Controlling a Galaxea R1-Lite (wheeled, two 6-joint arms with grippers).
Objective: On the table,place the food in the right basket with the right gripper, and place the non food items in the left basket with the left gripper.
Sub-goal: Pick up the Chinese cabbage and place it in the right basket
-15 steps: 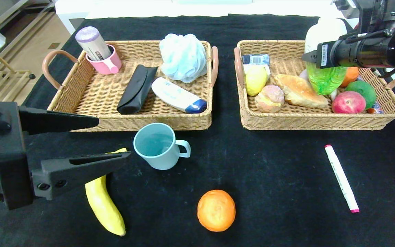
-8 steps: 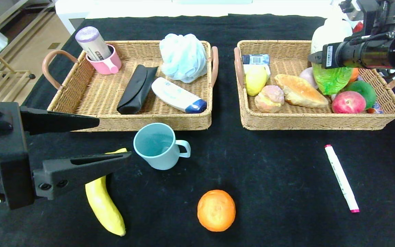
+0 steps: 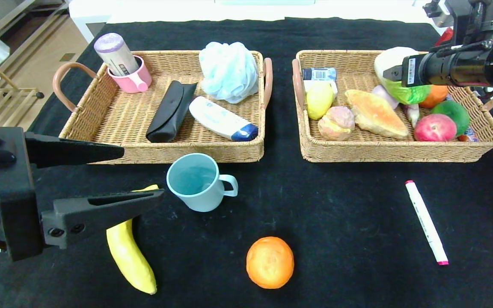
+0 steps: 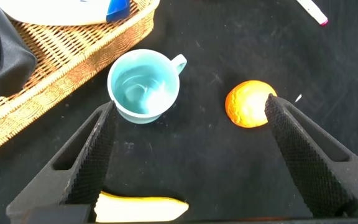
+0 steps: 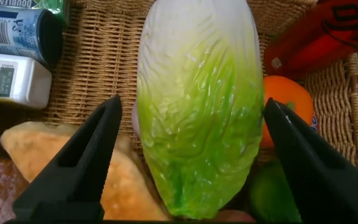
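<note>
A green and white cabbage (image 3: 402, 92) lies in the right basket (image 3: 400, 155), on other food. My right gripper (image 3: 390, 72) hovers over it, open; in the right wrist view the cabbage (image 5: 197, 99) sits between the spread fingers (image 5: 79, 162) without touching them. My left gripper (image 3: 141, 173) is open and empty, raised at the near left over the table. A banana (image 3: 129, 252), an orange (image 3: 270, 262), a teal cup (image 3: 195, 182) and a white marker (image 3: 426, 222) lie on the black cloth. The left wrist view shows the cup (image 4: 143, 85) and the orange (image 4: 248, 104).
The left basket (image 3: 165, 152) holds a pink cup with a tube, a black case, a blue sponge and a white bottle. The right basket also holds bread, a lemon, a peach, a green fruit, an orange and bottles.
The cabbage, held upright over the right basket before, now lies down inside it. My right gripper has let it go and stays above it. The left arm has not moved.
</note>
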